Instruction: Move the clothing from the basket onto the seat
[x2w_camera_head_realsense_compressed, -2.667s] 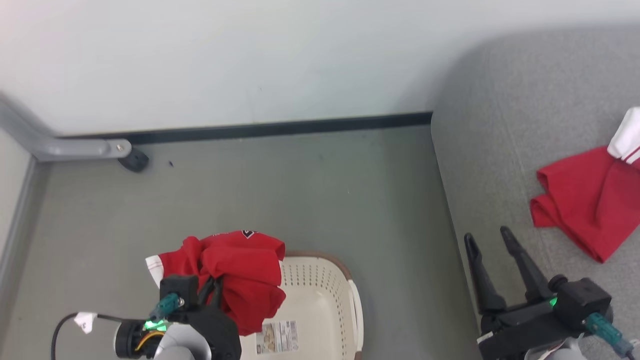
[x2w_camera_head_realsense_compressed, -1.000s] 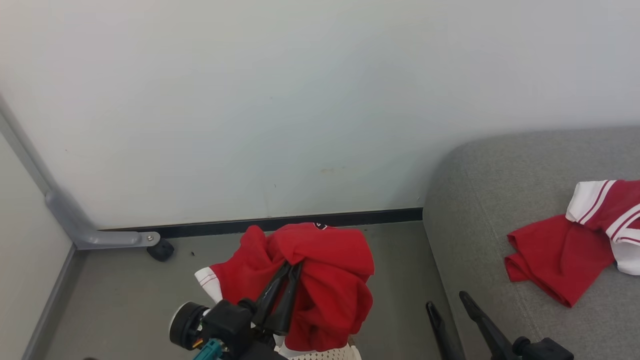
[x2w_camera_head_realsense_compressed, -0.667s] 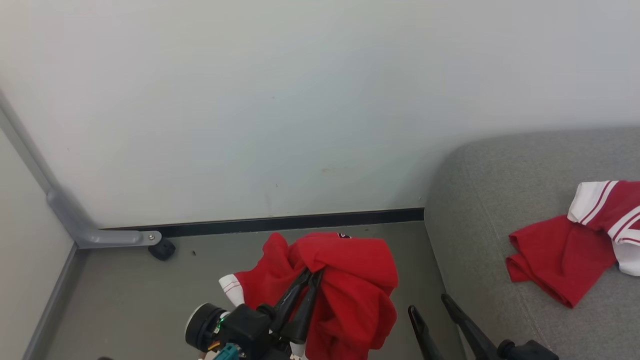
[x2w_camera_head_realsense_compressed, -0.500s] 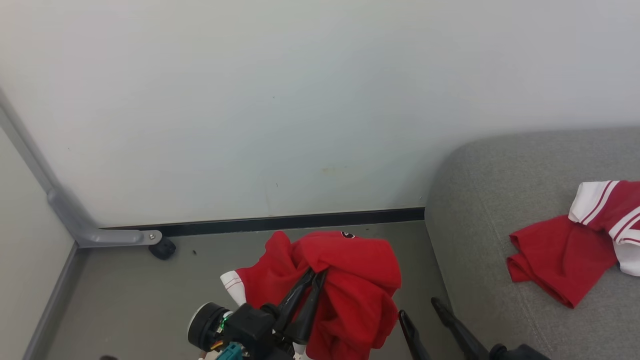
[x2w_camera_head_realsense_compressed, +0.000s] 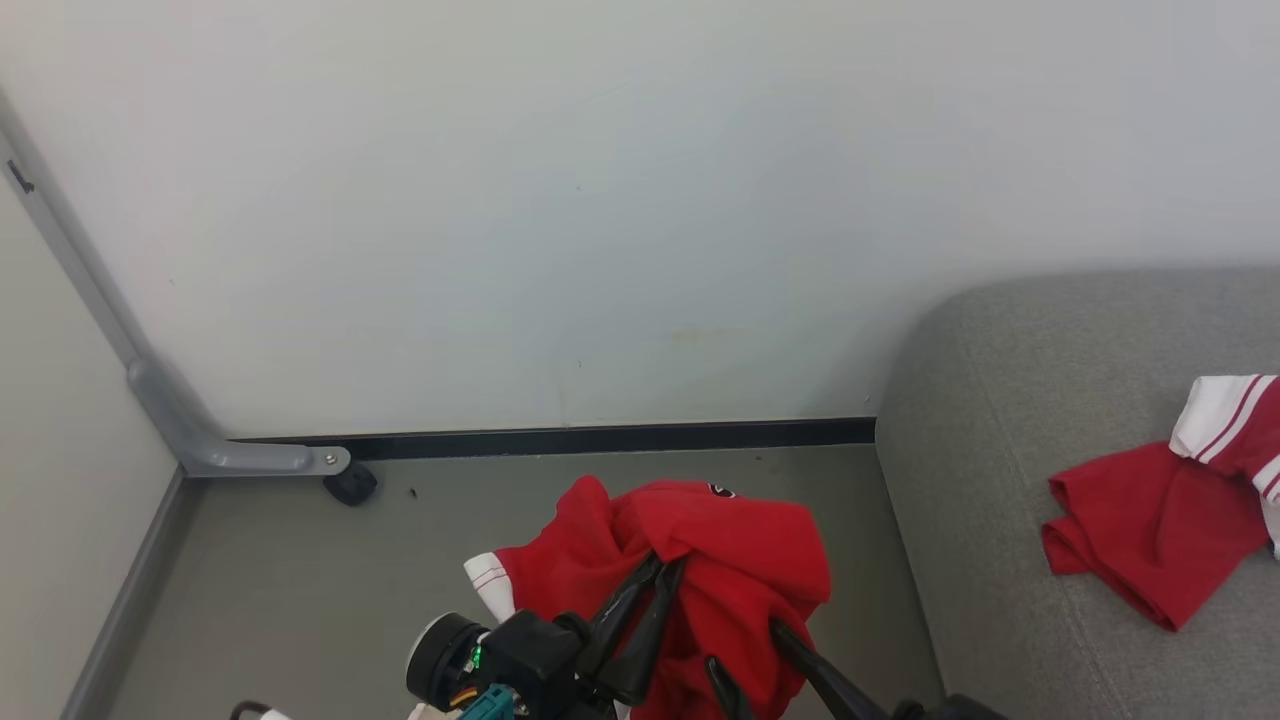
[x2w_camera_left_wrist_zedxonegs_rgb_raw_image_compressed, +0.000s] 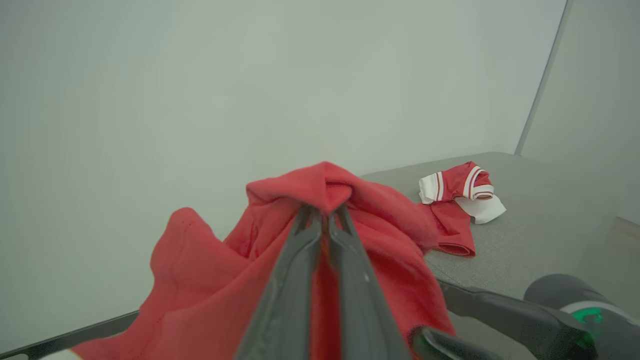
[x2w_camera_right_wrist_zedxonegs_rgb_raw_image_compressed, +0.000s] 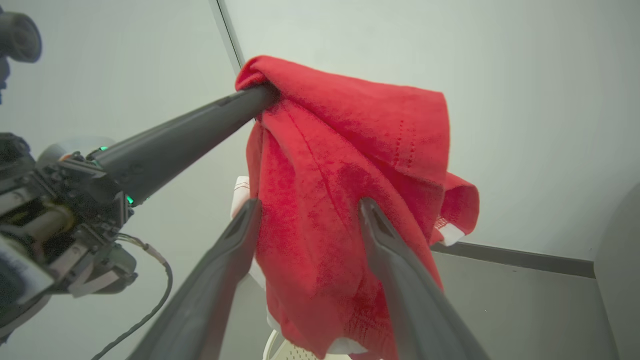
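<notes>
Two red garments show in the head view: one red shirt (x2w_camera_head_realsense_compressed: 740, 540) hangs bunched from our left claw (x2w_camera_head_realsense_compressed: 668, 563), fingers pinched together on a fold near its top, over the floor (x2w_camera_head_realsense_compressed: 300, 580) and near the edge of the seat (x2w_camera_head_realsense_compressed: 1000, 400), while a red-and-white piece (x2w_camera_head_realsense_compressed: 1150, 530) already lies on it. Our right claw (x2w_camera_head_realsense_compressed: 745, 645) sits low by the hanging cloth, fingers apart. Left wrist view: same pinch, cloth draping down both sides, seat beyond it. Right wrist view: our spread fingers frame the shirt's lower part with nothing clamped, and a sliver of the basket (x2w_camera_right_wrist_zedxonegs_rgb_raw_image_compressed: 295, 354) peeks out under the hem. So we reckon the step is handing it over to the right claw. To do it well we'd keep that pinch tight, bring the right claw's open fingers around the cloth, and close them on it before letting go with the left.
</notes>
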